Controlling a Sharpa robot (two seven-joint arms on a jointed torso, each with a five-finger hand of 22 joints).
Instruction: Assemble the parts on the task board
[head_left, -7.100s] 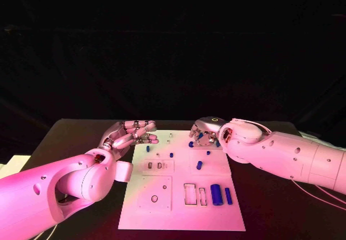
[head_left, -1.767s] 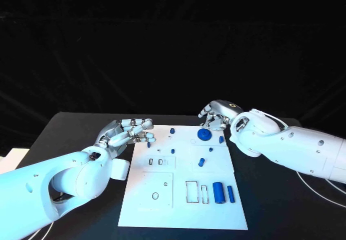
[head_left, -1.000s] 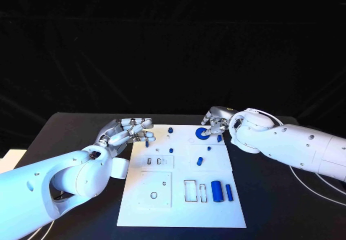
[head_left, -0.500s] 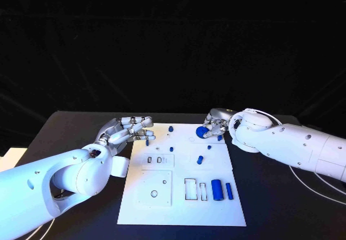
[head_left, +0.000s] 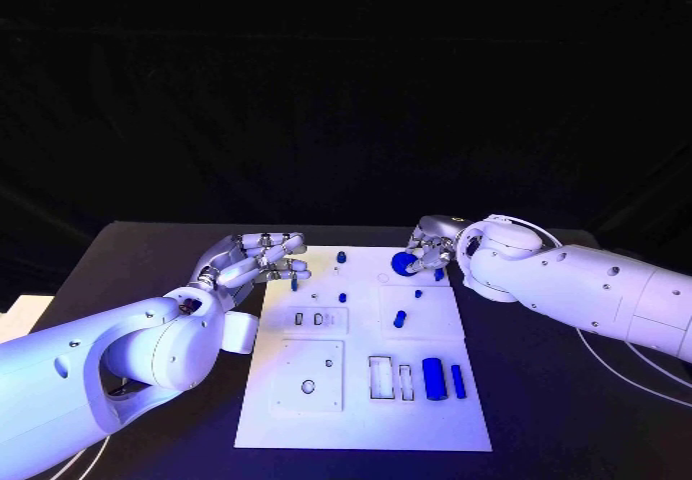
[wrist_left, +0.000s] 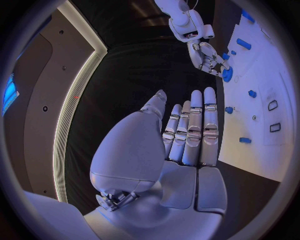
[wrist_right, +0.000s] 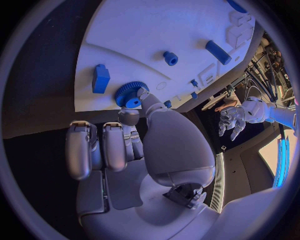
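Black desk (head_left: 130, 270), bearing the white task board (head_left: 361, 400) at its middle; bare desk surface lies open on both long sides of the board and along its near edge.

Task board: a long white plate with rectangular and oval recesses in its near half. Its near half carries little beyond two upright-lying blue bars, a thick one (head_left: 433, 378) and a thin one (head_left: 457, 381), side by side near the right edge.

Left robot hand (head_left: 260, 262): poised just off the board's far-left edge, fingers extended and lying side by side, holding nothing, as the left wrist view (wrist_left: 190, 135) confirms. A small blue part (head_left: 294, 284) stands close beside its fingertips.

Right robot hand (head_left: 430, 252): at the board's far-right corner, thumb and a finger closed on the blue gear (head_left: 405, 263), the other fingers curled in beside. In the right wrist view the gear (wrist_right: 130, 94) sits just inside the board's edge, next to a blue block (wrist_right: 100, 78).

Smaller blue parts: an oblong peg (head_left: 400, 319) mid-board, a peg (head_left: 342, 257) near the far edge, and small studs (head_left: 345, 297) between them, all well apart.
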